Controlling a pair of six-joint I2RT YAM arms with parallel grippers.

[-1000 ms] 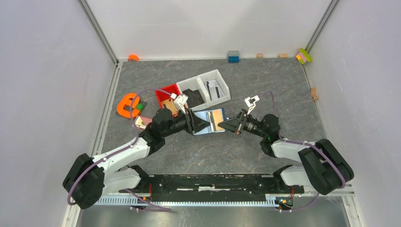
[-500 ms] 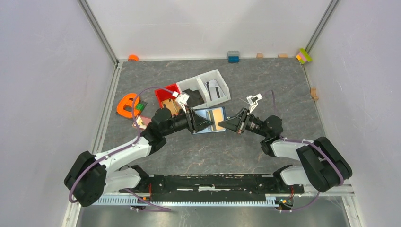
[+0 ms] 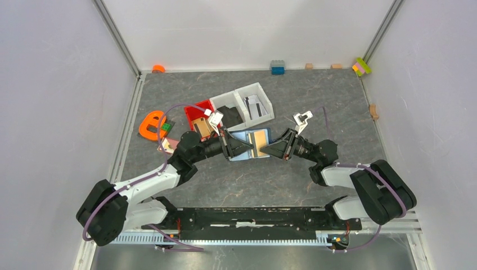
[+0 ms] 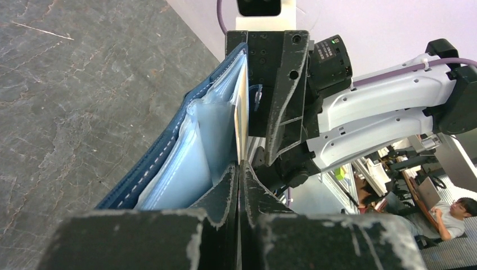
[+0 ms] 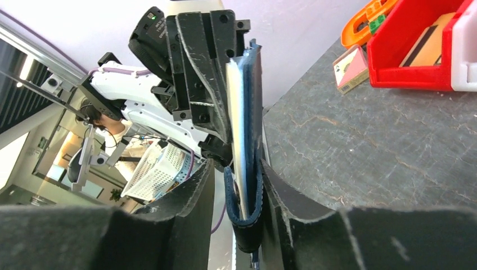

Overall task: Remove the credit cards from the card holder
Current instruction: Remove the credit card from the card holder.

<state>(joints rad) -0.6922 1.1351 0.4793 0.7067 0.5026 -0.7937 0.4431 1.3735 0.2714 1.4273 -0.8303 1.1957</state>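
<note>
The navy card holder (image 3: 246, 137) hangs open above the table between both grippers, its light blue inside and a tan panel facing up. My left gripper (image 3: 238, 146) is shut on the edge of a thin pale credit card (image 4: 241, 115) that stands in the holder (image 4: 163, 163); its fingertips (image 4: 240, 166) meet on it. My right gripper (image 3: 271, 148) is at the holder's other end. In the right wrist view its jaws (image 5: 237, 164) stand apart around the holder's folded edge (image 5: 256, 101). That edge rests on one finger, with a gap to the other. The card's white edge (image 5: 235, 112) shows there too.
Two white bins (image 3: 250, 104) and a red bin (image 3: 198, 112) sit just behind the holder. An orange piece (image 3: 149, 125) and a pink box (image 3: 169, 145) lie to the left. Small blocks (image 3: 277, 67) line the back wall. Enclosure walls stand on both sides.
The left gripper has closed on the card's edge. The right gripper's jaws have spread apart from the holder. The holder has shifted slightly to the right.
</note>
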